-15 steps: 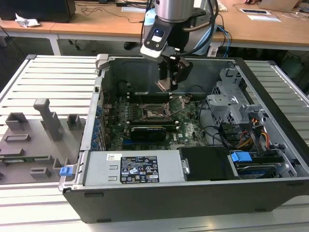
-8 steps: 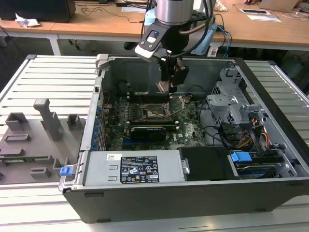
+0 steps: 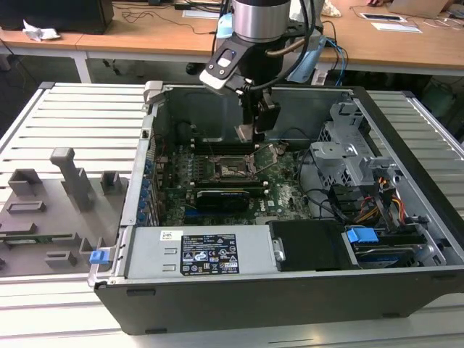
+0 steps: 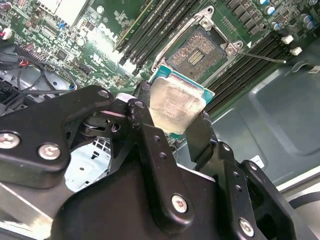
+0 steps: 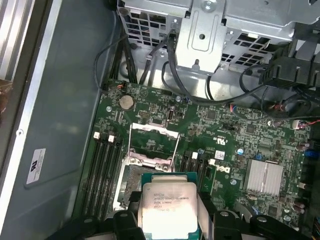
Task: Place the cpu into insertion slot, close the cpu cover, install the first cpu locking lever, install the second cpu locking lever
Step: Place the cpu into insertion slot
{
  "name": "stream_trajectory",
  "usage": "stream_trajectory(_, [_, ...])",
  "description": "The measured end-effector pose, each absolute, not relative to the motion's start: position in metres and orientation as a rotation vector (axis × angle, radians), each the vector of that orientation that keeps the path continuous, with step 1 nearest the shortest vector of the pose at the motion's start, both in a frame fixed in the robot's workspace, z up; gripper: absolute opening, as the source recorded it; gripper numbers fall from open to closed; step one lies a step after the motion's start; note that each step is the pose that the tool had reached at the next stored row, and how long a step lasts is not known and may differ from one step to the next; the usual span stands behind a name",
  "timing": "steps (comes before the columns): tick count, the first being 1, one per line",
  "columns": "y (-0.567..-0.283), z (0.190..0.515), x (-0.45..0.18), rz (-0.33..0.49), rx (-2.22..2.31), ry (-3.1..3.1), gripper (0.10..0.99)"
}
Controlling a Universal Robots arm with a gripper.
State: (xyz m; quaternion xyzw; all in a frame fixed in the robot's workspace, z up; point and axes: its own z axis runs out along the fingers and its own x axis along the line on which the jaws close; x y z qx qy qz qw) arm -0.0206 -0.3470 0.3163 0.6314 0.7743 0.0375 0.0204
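My gripper [image 3: 251,133] hangs inside the open computer case, shut on the cpu [image 4: 175,107] by two opposite edges. The cpu [image 5: 169,204] is a flat silver-topped chip with a green rim, held a little above the motherboard and partly over one edge of the insertion slot [image 5: 129,186]. That insertion slot [image 4: 201,49] is a square socket with a metal rim, and it is bare, its contacts showing. The cpu cover [image 5: 154,144], a thin metal frame with a window, stands swung up at one end of the slot. In the exterior view the insertion slot [image 3: 233,170] lies just below the gripper.
Long black memory slots [image 5: 104,162] flank the socket on both sides. A black expansion card [image 3: 221,196] lies just in front of it, with the power supply [image 3: 206,254] further forward and a metal drive cage [image 3: 348,148] with cables at the exterior view's right. A grey fixture [image 3: 61,192] stands outside the case.
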Motion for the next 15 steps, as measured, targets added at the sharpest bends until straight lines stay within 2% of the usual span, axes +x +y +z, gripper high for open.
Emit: stream_trajectory(15, [-0.347, 0.301, -0.021, 0.114, 1.984, 2.381, 0.529])
